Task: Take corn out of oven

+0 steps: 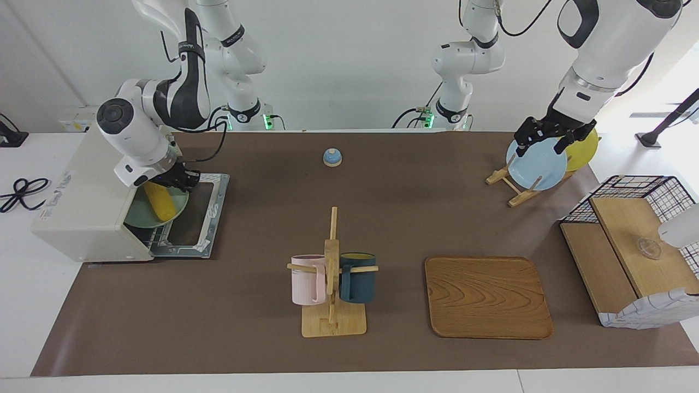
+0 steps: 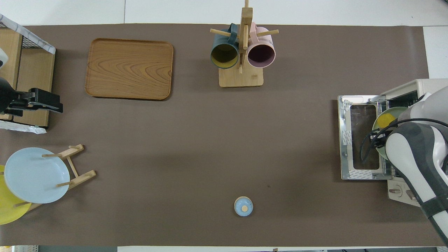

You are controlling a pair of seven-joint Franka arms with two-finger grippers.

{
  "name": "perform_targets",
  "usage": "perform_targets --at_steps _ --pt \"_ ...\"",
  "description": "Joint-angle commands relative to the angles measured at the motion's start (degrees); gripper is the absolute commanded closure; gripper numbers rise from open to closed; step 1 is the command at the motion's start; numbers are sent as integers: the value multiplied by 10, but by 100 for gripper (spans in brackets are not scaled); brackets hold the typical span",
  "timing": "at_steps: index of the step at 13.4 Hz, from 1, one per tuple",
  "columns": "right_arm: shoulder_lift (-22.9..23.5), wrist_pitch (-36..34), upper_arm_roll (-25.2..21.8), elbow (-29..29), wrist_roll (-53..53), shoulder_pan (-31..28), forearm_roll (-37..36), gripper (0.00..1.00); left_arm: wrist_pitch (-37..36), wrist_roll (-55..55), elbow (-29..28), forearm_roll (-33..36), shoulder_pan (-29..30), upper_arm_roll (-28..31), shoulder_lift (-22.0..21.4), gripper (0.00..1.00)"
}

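Observation:
The cream-white oven (image 1: 82, 207) stands at the right arm's end of the table, its glass door (image 1: 196, 213) folded down flat. The yellow corn (image 1: 159, 204) lies on a green plate (image 1: 139, 218) that sticks out of the oven's opening over the wire rack. My right gripper (image 1: 180, 183) is down at the plate's rim, beside the end of the corn nearer the robots, and is slightly open. In the overhead view the right arm hides that gripper; only the corn's tip (image 2: 386, 120) shows. My left gripper (image 1: 549, 136) waits raised over the basket's end of the table (image 2: 52, 105).
A mug rack (image 1: 332, 273) with a pink and a dark blue mug stands mid-table. A wooden tray (image 1: 486, 297) lies beside it. A blue bell (image 1: 332, 157) sits near the robots. A plate rack (image 1: 538, 164) and a wire-and-wood basket (image 1: 628, 245) stand at the left arm's end.

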Motion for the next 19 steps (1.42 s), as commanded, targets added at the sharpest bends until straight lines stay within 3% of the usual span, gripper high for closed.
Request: perform_targets --at_steps 1,8,13,15,19 --pt "-18 33 2 -31 1 -3 -5 70 3 1 -1 11 3 -3 -7 0" --pt "-27 79 1 -62 -48 -17 -5 70 18 0 -1 11 3 -3 -6 0" --pt "-29 90 1 -69 -67 -26 -5 85 24 0 -3 11 3 -3 -6 0" --pt "-31 93 1 -76 -67 -25 -6 99 23 -1 -6 11 3 -3 -7 0" --pt "-28 82 4 -61 -71 -13 -24 100 25 -4 -5 11 -4 -5 -7 0"
